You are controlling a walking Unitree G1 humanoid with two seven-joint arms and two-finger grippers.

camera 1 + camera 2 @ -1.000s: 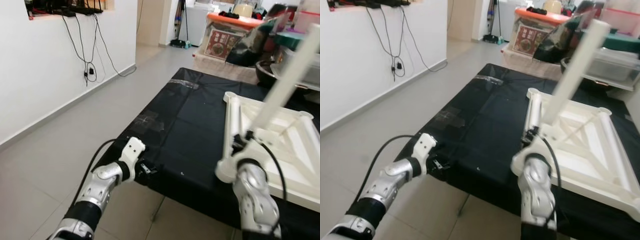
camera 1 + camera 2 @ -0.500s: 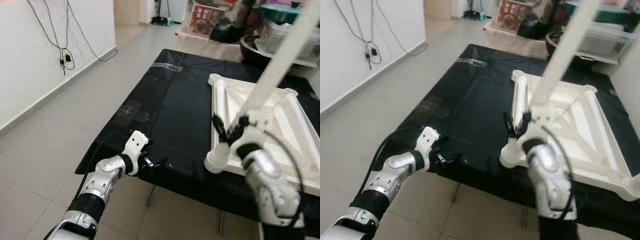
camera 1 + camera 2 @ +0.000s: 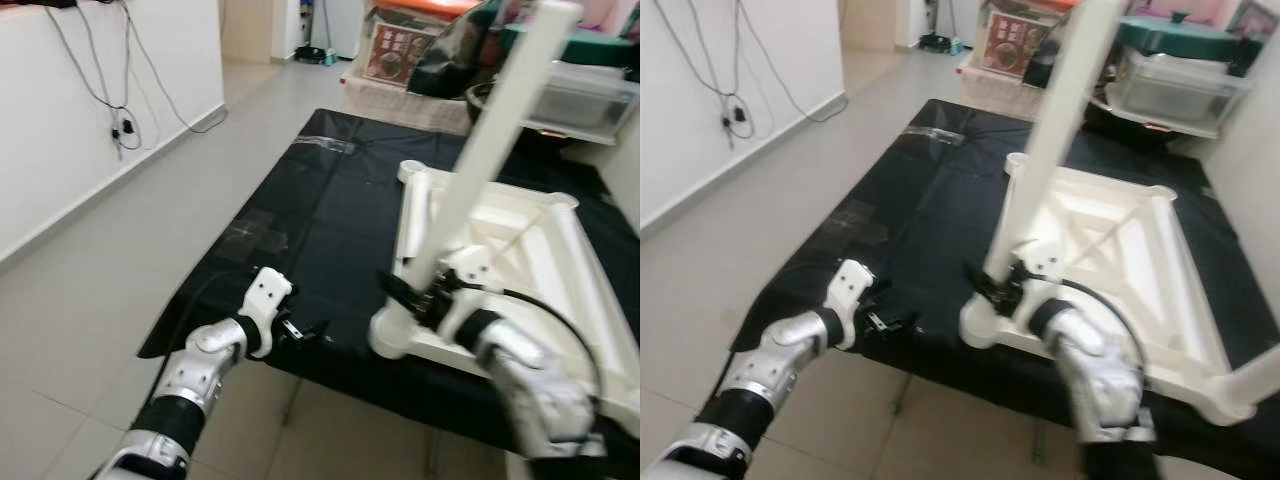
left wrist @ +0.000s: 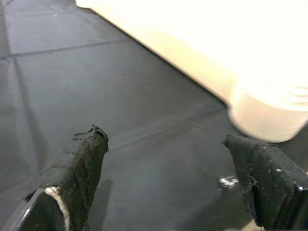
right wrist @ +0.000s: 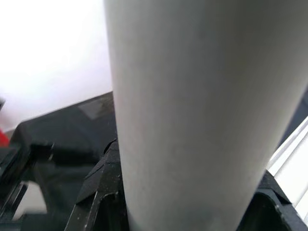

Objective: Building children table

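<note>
Black cloth [image 3: 330,215] | right pincer [image 3: 418,300] clamps table leg [image 3: 490,150] — left pincer [image 3: 305,332] agape, empty

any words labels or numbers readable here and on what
None can be read.
Red and white printed panel on the box at the far end of the room: it carries some printing, too small and blurred to read.
White tabletop frame, white leg, black sheet: no markings visible.
</note>
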